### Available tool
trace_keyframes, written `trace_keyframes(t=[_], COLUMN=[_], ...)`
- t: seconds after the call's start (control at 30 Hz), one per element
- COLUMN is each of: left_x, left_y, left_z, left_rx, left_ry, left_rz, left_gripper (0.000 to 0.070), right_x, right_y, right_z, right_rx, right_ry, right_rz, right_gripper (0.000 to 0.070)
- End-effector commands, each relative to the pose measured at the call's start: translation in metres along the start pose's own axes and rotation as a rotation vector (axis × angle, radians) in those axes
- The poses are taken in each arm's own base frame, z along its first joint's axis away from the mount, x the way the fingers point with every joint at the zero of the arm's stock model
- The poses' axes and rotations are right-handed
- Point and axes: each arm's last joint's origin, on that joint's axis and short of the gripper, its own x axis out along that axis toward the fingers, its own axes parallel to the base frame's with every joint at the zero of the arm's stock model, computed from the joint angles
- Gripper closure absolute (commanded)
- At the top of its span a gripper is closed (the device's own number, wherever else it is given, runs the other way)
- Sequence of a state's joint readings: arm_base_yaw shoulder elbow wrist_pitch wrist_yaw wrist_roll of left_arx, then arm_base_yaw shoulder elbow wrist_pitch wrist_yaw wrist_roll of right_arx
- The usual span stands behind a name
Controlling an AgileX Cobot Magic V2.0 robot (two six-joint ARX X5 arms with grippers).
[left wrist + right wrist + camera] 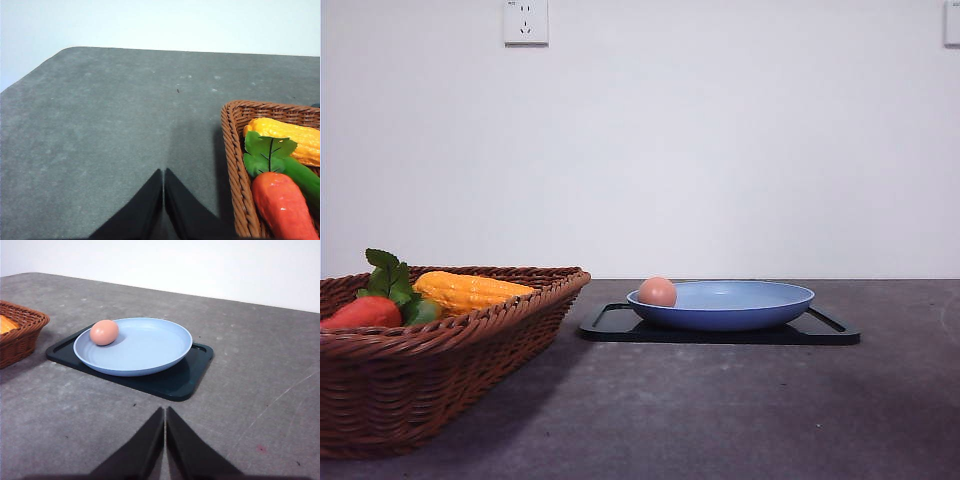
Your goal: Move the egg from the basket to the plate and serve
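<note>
While the egg [104, 332] sits loose at the rim-side of the blue plate [150, 352] on the black tray [187, 382], both tools closed and empty, any tilt while serving would likely roll it off.

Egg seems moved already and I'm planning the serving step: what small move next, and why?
Probably bring the right end effector, shut and empty, toward the black tray. The egg already lies in the plate on that tray, outside the basket.
</note>
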State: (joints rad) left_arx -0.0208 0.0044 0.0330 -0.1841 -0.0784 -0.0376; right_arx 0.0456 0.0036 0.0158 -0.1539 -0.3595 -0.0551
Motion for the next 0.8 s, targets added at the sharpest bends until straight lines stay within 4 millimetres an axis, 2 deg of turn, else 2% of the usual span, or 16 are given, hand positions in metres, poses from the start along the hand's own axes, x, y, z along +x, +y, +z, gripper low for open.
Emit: trace_keyframes(t=[0.0, 0.77], left_x=[0.002, 0.002], left_y=[0.0002, 0.0002], left_z=[-0.0085, -0.0085], left_rx=[0.002, 0.002], left_ry=[0.037, 0.037], left_rz=[0.002, 0.002], left_gripper=[0.07, 0.07], right_x=[0.0006, 0.0006], right_y=[0.0001, 0.0001], right_z=[-0.0025, -0.0025], right_rx=[0.006, 0.006], right_ry=[0.01, 0.01], right_rz=[0.002, 0.002], right_gripper=[0.07, 0.07])
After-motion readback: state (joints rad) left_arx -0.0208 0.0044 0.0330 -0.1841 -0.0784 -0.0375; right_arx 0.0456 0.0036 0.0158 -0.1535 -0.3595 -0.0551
